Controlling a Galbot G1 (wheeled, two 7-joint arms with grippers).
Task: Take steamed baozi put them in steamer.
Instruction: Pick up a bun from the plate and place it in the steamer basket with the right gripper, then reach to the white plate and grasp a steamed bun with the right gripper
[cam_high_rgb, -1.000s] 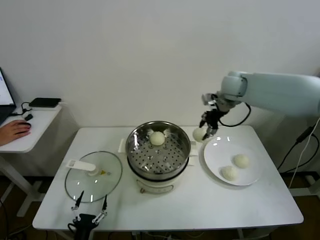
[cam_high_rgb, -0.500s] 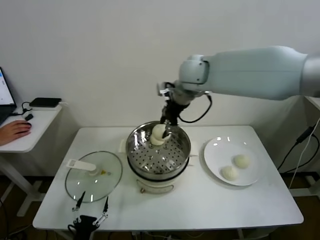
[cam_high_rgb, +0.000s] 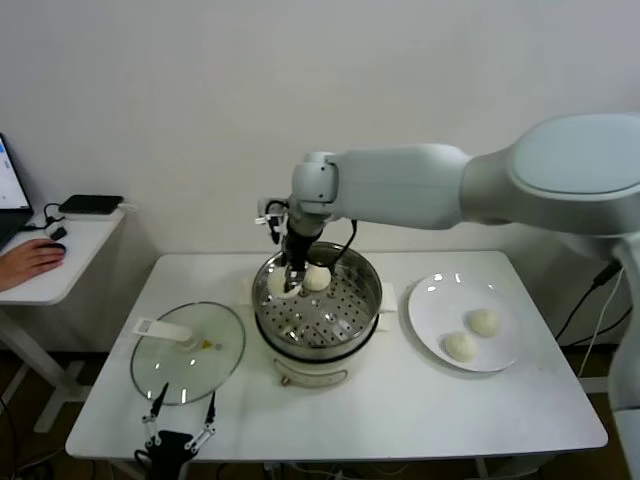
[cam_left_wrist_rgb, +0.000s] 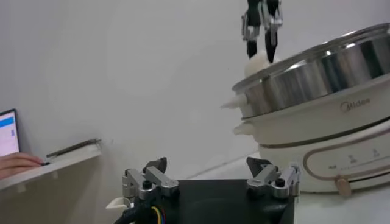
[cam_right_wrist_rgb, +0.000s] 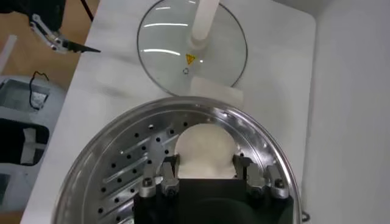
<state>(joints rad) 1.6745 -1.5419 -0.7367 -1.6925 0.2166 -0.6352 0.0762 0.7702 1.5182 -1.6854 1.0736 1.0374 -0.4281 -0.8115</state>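
Note:
My right gripper (cam_high_rgb: 291, 282) is shut on a steamed baozi (cam_high_rgb: 278, 284) and holds it low over the far-left part of the steamer (cam_high_rgb: 370, 300). In the right wrist view that pale bun (cam_right_wrist_rgb: 205, 151) fills the gap between both fingers (cam_right_wrist_rgb: 169, 165), just above the perforated tray (cam_right_wrist_rgb: 116, 176). A second baozi (cam_high_rgb: 318, 278) lies on the tray beside it. Two more baozi (cam_high_rgb: 484, 321) (cam_high_rgb: 459, 346) rest on the white plate (cam_high_rgb: 435, 305) to the right. My left gripper (cam_high_rgb: 180, 415) is parked open at the table's front-left edge.
A glass lid (cam_high_rgb: 187, 352) with a white handle lies flat left of the steamer. A side desk (cam_high_rgb: 60, 250) at far left has a person's hand (cam_high_rgb: 28, 262) on it. A wall stands close behind the table.
My right arm has carried the baozi leftward from beside the plate, across the steamer, to its far-left side and lower. The left arm has not moved.

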